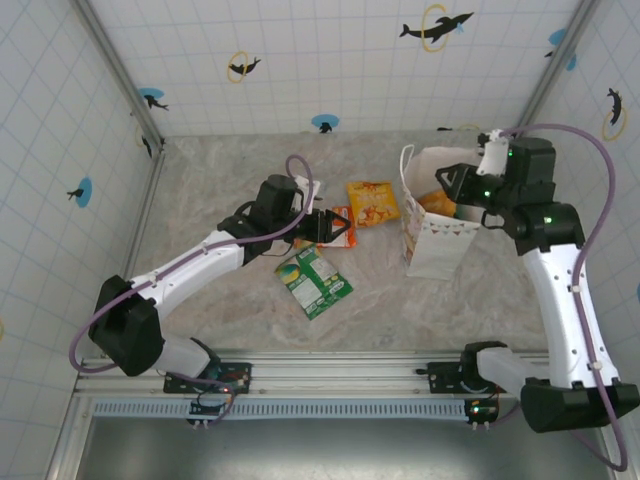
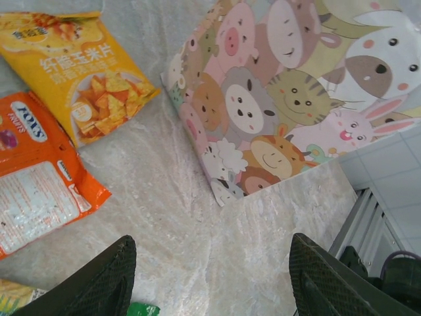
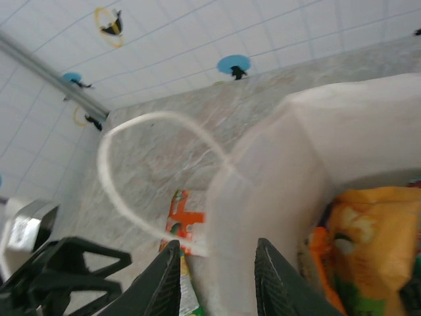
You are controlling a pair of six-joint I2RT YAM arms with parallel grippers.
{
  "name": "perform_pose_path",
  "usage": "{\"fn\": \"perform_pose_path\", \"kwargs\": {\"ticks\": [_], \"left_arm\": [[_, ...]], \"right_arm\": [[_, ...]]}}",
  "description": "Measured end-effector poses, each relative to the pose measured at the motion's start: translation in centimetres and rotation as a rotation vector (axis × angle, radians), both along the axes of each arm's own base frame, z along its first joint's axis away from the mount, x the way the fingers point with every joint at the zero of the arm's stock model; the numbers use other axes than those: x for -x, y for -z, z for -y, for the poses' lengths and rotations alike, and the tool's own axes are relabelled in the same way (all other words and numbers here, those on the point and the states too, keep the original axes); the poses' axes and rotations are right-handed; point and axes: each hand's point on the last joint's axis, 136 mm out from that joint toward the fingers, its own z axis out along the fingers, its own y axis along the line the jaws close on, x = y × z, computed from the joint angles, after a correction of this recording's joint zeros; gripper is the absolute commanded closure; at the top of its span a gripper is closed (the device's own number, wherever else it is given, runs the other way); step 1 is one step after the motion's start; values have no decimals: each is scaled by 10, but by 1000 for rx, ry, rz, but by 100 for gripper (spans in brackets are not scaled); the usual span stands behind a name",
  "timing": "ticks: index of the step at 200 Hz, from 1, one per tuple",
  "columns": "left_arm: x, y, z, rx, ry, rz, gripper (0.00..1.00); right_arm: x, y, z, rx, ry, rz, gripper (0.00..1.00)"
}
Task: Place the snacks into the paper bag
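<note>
The white paper bag (image 1: 434,240) stands right of centre, its animal-print side (image 2: 296,99) facing my left wrist camera. My right gripper (image 1: 447,184) hangs over its mouth, open, with the cord handle (image 3: 125,191) looping to the left. Orange and yellow packets (image 3: 368,243) lie inside the bag. On the table lie a yellow snack (image 1: 372,202), an orange snack (image 1: 341,213) and a green snack (image 1: 313,281). My left gripper (image 1: 335,228) is open well above the orange snack (image 2: 39,178), with bare table between its fingers (image 2: 105,283).
Tiled walls with dolphin stickers close in the marble table (image 1: 220,180) on three sides. A metal corner post (image 1: 120,70) stands at the back left. The arms' base rail (image 1: 330,375) runs along the near edge.
</note>
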Motion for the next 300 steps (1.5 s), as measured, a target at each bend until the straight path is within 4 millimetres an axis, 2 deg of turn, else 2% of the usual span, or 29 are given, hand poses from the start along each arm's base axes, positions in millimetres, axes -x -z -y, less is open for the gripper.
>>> {"fn": "perform_pose_path", "kwargs": {"ticks": [35,79,110,140,168,212,259,300], "left_arm": [[5,23,-12,-51,-46,-75,37],[14,56,-51,-93,-157,-201,37],[21,69,-79,-78,-254,-276,37],[35,85,-101,-60,-338,-355,37],[44,98,-119,-52,-407,-414,37],[51,115,-139,-54,-492,-481,38],[73,149,-147,-62,-526,-585,44],[72,153,-141,-13,-525,-604,45]], "right_arm": [[27,7,-50,31,-128,4,67],[50,18,-89,86,-209,9,66],[66,19,-113,108,-261,36,66],[78,32,-132,139,-306,35,66],[79,37,-141,154,-317,40,66],[78,34,-145,143,-315,63,66],[79,37,-149,139,-326,65,66],[79,38,-151,136,-332,64,66]]}}
